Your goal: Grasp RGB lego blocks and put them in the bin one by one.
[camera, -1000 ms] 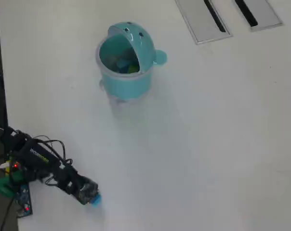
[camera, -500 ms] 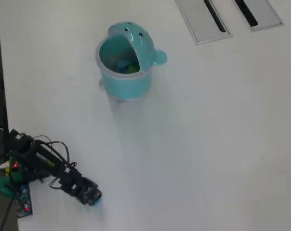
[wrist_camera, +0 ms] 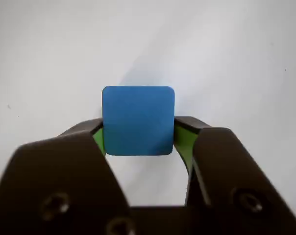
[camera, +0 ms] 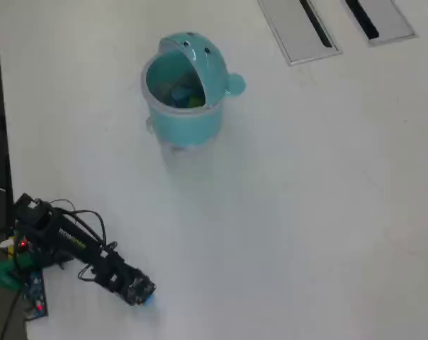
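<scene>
In the wrist view, the hand (wrist_camera: 138,134) is closed on a blue block (wrist_camera: 138,120), which sits squarely between its two dark fingers with green pads (wrist_camera: 98,139) pressing on either side, over the white counter (wrist_camera: 236,58). From overhead, the arm (camera: 65,241) reaches across the counter's lower left corner. The teal whale-shaped bin (camera: 186,92) stands well apart near the top, lid tipped open, with small blocks inside.
</scene>
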Robot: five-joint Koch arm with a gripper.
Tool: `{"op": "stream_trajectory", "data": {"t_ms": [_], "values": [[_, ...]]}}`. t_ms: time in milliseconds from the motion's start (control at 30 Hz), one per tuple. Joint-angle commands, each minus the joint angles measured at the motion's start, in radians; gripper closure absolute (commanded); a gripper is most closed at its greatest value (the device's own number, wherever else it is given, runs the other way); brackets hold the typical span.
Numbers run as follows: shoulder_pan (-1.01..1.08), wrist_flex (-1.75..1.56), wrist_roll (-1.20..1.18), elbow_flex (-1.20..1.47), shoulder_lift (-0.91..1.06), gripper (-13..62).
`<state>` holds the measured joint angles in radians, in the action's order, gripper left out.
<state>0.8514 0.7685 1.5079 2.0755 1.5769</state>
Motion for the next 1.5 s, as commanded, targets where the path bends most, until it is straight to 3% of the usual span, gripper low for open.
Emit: {"op": "stream_trajectory", "data": {"t_ms": [0,767,967,1467], "values": [[-0.005,-0.035,0.0,-0.057,-0.011,34.6],[-0.195,-0.485,0.08,-0.038,0.153,34.6],[-0.288,-0.718,0.081,0.087,0.256,34.6],[-0.575,-0.767,0.069,0.259,0.572,34.3]]}}
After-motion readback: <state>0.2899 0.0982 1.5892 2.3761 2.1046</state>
